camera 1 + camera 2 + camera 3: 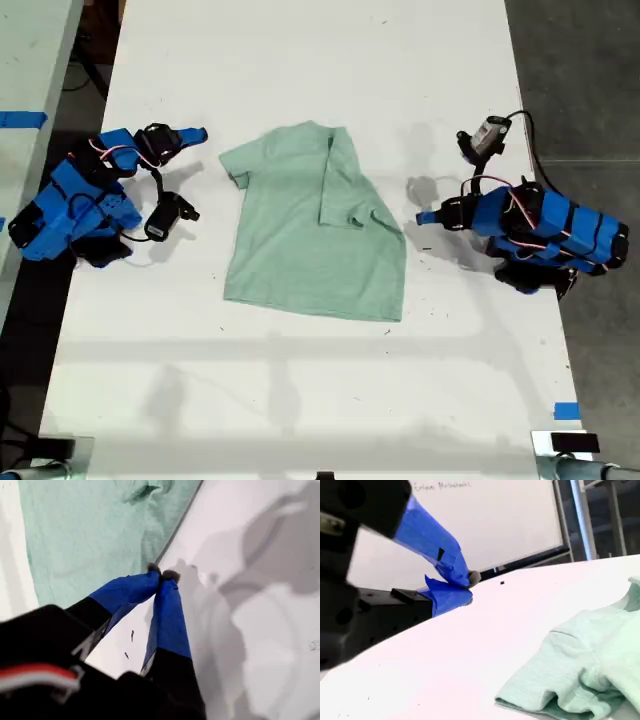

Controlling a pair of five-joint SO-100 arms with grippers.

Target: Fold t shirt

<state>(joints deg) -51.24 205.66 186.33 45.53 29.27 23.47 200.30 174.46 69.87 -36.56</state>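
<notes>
The pale mint-green t shirt [300, 230] lies flat on the white table, neck toward the far edge. Its sleeve on the exterior view's right is folded in over the chest. My first gripper [422, 218] is at the exterior view's right. It is shut and empty, its blue-taped tips [162, 574] just off the t shirt's [90, 525] side edge, over bare table. My second gripper [200, 134] is at the exterior view's left. It is shut on nothing [468, 587] and held a little away from the other sleeve [590, 665].
The white table [300, 380] extends well past the shirt on all sides. Dark floor lies beyond its edge at the exterior view's right. Blue tape marks [566, 410] sit near the front corner at the exterior view's right. A whiteboard [495, 525] stands beyond the table.
</notes>
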